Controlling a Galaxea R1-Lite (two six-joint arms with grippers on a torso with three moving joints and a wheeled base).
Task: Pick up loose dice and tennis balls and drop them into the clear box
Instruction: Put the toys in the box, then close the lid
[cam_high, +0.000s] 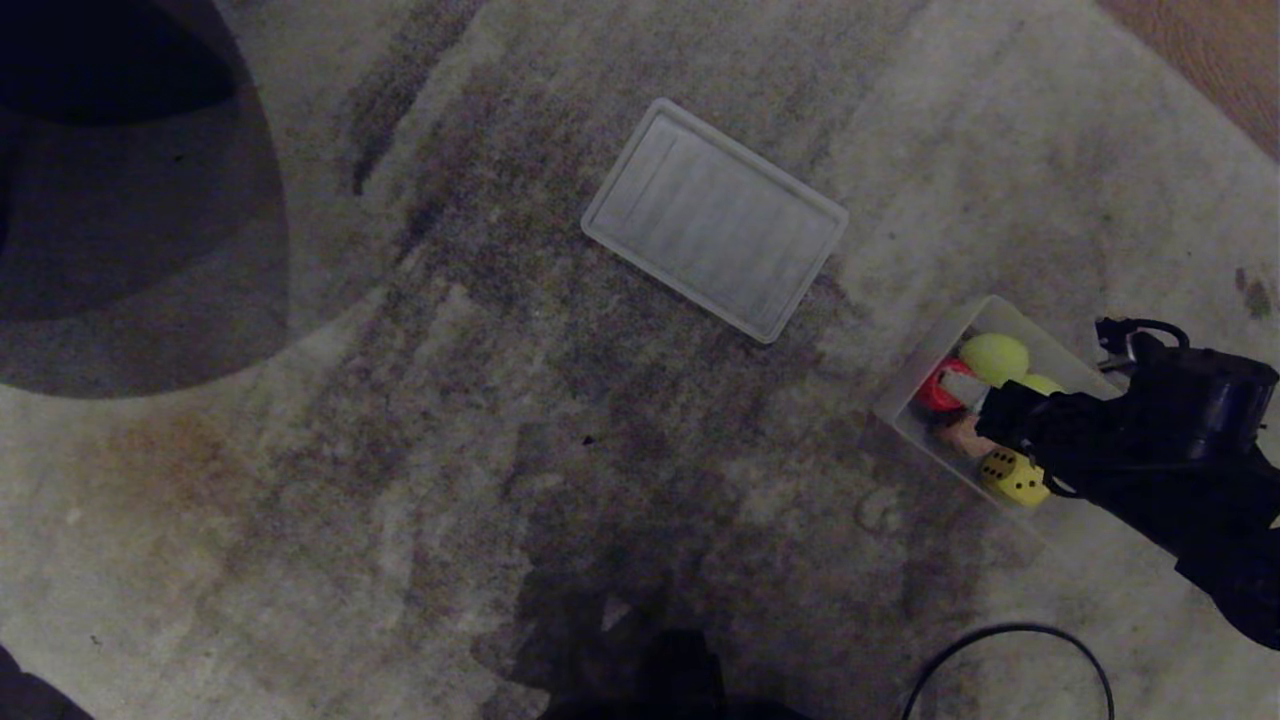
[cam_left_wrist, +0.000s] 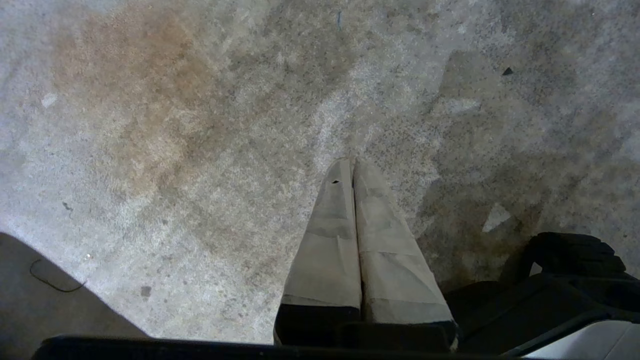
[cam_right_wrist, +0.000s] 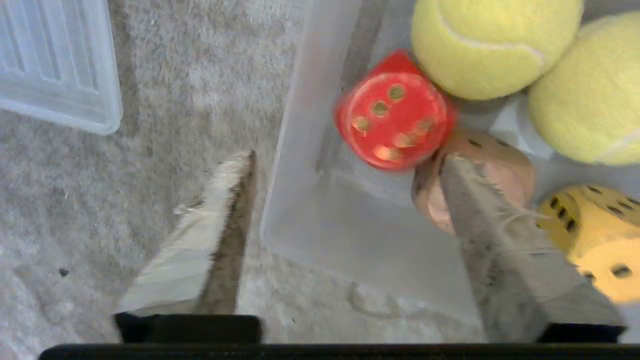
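I'm at the drop step: my right gripper (cam_right_wrist: 345, 165) hangs wide open and empty over the clear box (cam_right_wrist: 300, 150) on the carpet, red die (cam_right_wrist: 392, 117) inside; next I judge it needs lifting clear, left gripper (cam_left_wrist: 352, 167) pressed closed, idle.

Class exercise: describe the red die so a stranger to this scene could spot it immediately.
Find the clear box on the carpet. The red die lies inside against its wall, touching a tennis ball and the pinkish-beige die. It alone is red.
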